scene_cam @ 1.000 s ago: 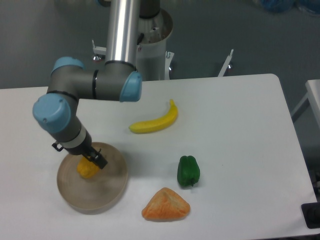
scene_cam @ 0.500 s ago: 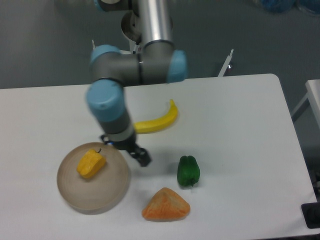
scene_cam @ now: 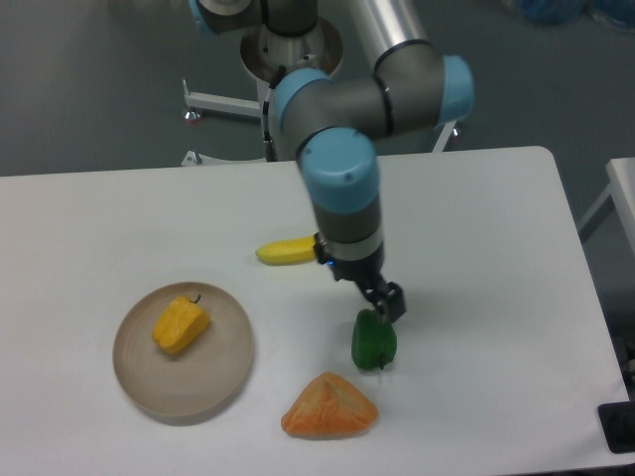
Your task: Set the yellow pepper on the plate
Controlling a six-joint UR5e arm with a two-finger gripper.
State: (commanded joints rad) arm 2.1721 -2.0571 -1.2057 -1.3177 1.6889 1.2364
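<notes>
The yellow pepper (scene_cam: 181, 325) lies on its side on the round beige plate (scene_cam: 223, 367) at the front left of the table, its dark stem pointing up and back. My gripper (scene_cam: 387, 302) hangs well to the right of the plate, just above the top of a green pepper (scene_cam: 373, 343). It holds nothing. Its fingers are wide open.
A yellow banana (scene_cam: 284, 252) lies behind the arm, partly hidden by it. An orange triangular wedge (scene_cam: 329, 408) lies near the front edge, just below the green pepper. The arm's base stands behind the table's back edge.
My gripper let go of the yellow pepper on the plate and swung right across the table to above the green pepper. The pepper stays on the plate.
</notes>
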